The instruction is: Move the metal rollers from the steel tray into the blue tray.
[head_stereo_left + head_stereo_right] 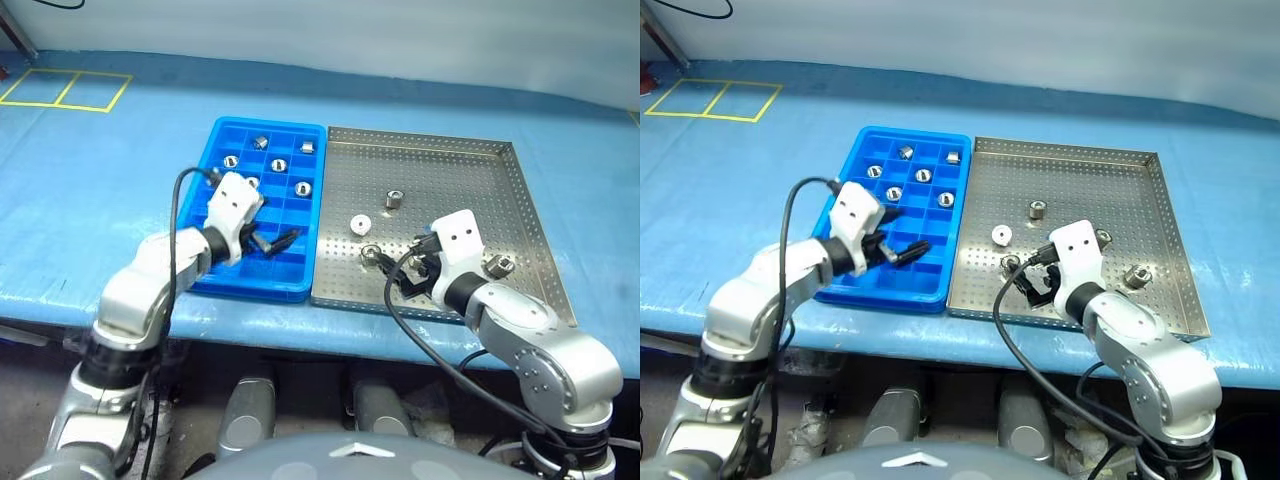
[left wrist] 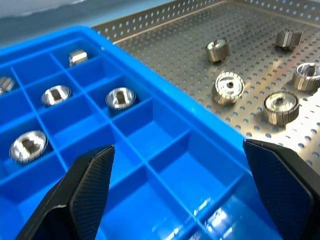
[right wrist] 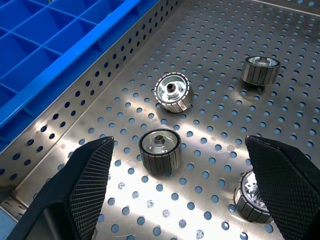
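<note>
Our left gripper [image 1: 272, 242] hangs with its fingers spread wide and empty over the near right compartments of the blue tray [image 1: 222, 135]. Our right gripper [image 3: 182, 187] is also spread wide and holds nothing, low over the near left part of the steel tray [image 1: 520, 200], with one roller [image 3: 160, 150] on the floor between its fingers. Six rollers [image 1: 279, 165] sit in the far compartments of the blue tray. Other rollers [image 1: 394, 199] are still scattered on the steel tray, which lies just right of the blue one, on a blue table [image 1: 100, 200].
</note>
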Available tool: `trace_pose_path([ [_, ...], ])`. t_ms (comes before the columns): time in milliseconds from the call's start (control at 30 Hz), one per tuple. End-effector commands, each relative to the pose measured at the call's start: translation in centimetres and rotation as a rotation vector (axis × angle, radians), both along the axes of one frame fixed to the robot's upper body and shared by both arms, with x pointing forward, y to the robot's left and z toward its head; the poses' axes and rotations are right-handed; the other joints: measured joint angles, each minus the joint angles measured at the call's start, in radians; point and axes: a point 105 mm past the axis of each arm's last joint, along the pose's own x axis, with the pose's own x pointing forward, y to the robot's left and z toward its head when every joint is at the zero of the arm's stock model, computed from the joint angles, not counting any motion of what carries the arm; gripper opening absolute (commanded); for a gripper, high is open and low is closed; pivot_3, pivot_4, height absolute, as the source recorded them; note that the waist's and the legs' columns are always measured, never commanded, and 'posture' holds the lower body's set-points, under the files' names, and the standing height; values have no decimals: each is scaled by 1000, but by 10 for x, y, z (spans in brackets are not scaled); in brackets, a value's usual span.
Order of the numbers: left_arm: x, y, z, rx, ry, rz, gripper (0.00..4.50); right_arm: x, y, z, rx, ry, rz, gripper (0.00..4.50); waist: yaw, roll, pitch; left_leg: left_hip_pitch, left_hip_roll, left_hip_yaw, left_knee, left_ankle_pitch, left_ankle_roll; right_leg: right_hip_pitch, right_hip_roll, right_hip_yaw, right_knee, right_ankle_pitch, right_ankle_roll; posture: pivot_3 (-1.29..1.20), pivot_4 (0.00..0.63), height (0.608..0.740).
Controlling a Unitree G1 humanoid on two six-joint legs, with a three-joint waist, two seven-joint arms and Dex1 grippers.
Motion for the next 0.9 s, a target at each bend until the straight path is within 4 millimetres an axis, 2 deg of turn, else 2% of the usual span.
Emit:
trace_pose_path([
  [33, 14, -27, 18, 27, -54, -115, 4500, 2, -1, 10, 2, -53, -14, 4457, -1, 0, 0, 0, 0, 0, 0, 0, 0, 0, 0, 0, 0, 0, 0, 17, 150, 740],
  [133, 30, -54, 26, 82, -78, -216, 4500, 3, -1, 12, 5, -63, -21, 4457, -1, 0, 0, -1, 0, 0, -1, 0, 0, -1, 0, 0, 0, 0, 0, 4, 150, 740],
  [200, 41, -70, 25, 118, -72, -249, 4500, 3, -1, 12, 7, -68, -27, 4457, -1, 0, 0, -1, -1, 0, -1, 0, 1, -1, 0, 0, 0, 0, 0, -7, 150, 740],
  [267, 50, -83, 20, 142, -55, -262, 4500, 2, -2, 12, 6, -72, -36, 4457, -4, 0, 0, -1, -1, 0, -1, 0, 1, -1, 0, 1, -1, 0, 1, -29, 150, 740],
  [400, 60, -108, -3, 238, -11, -303, 4500, -2, -5, 12, 8, -80, -65, 4457, -15, 0, 0, -1, -1, 0, -1, -1, 2, -1, 0, 1, -1, 0, 1, -69, 150, 740],
  [667, 64, -116, -36, 320, 52, -317, 4500, -9, -10, 9, 3, -79, -111, 4457, -39, 0, 0, -1, -1, 0, -1, -1, 2, -2, 1, 2, 0, 0, 1, -109, 150, 740],
  [900, 66, -117, -54, 348, 63, -300, 4500, -10, -10, 10, 5, -88, -113, 4457, -46, 0, 0, -1, -1, 1, 0, -1, 2, -1, 1, 3, 0, 2, 3, -114, 150, 740],
])
